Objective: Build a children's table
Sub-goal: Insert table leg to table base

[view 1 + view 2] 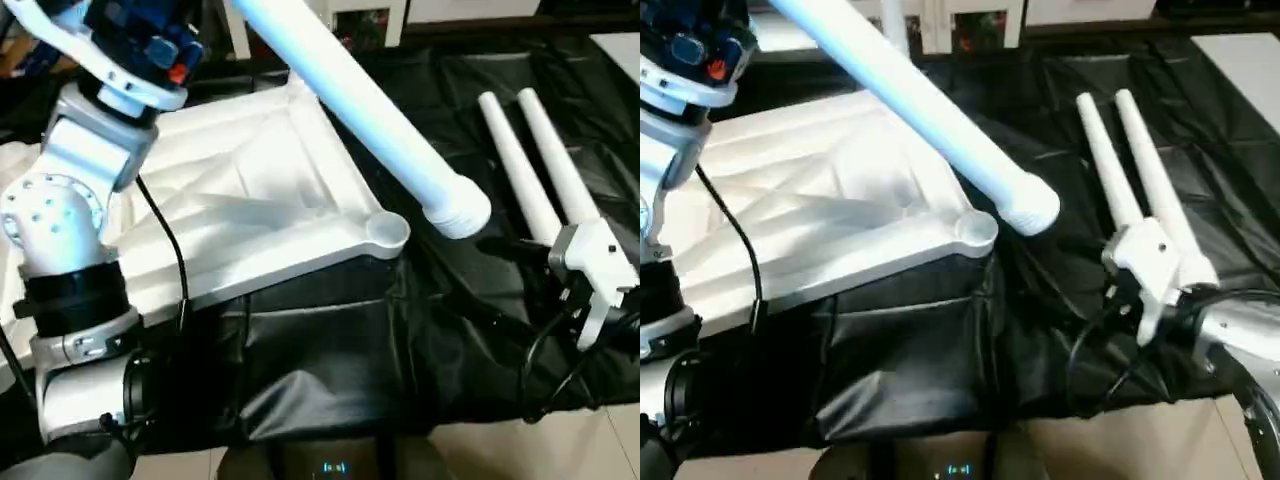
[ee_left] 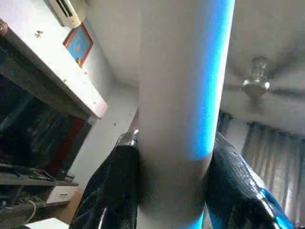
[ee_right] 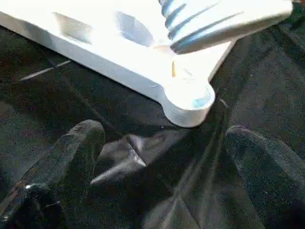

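now | left claw [image 2: 174,191] grips leg [image 1: 370,110] aslant | right claw [image 3: 162,167] spread low

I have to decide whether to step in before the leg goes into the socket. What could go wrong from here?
1. The long white tapered tube leg hangs tilted with its threaded end beside the round corner socket of the white plastic ribbed tabletop, not over it; it could hit the rim.
2. The left pincer grips it far from that end, so it may swing.
3. The open right pincer steadies nothing; the top may slide on the black sheet.
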